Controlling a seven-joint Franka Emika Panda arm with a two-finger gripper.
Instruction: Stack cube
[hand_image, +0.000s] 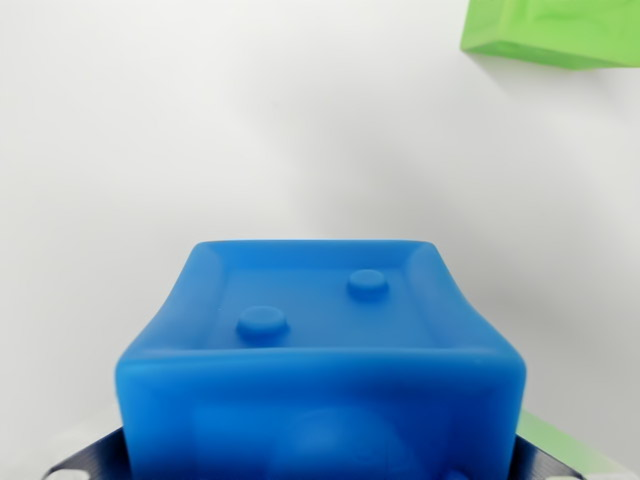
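As seen from the wrist view, nearest the lens: blue cube (320, 375), filling the lower middle of the frame. Top face recessed inside a raised rim, carrying two round studs (263, 322), one nearer and toward the wrist view's left, the other farther and toward the right. Front face showing a rounded bulge at the bottom edge, cut off by the frame. Flanked at both lower corners by dark ribbed fingertip pads (85, 460), left one and right one pressed against the cube's sides. Gripper (320, 465) closed onto the blue cube, opening set by the cube's width. Contact with any surface beneath: cannot tell, underside hidden. Pale green sliver (560, 440) visible just beyond the right pad, identity unclear. Farther out: plain white table surface (200, 130), evenly lit, faint shadow beyond the blue cube. Farthest, at the upper right corner of the wrist view: green cube (555, 30), partly cropped by the frame, resting on the white surface, well apart from the blue cube.
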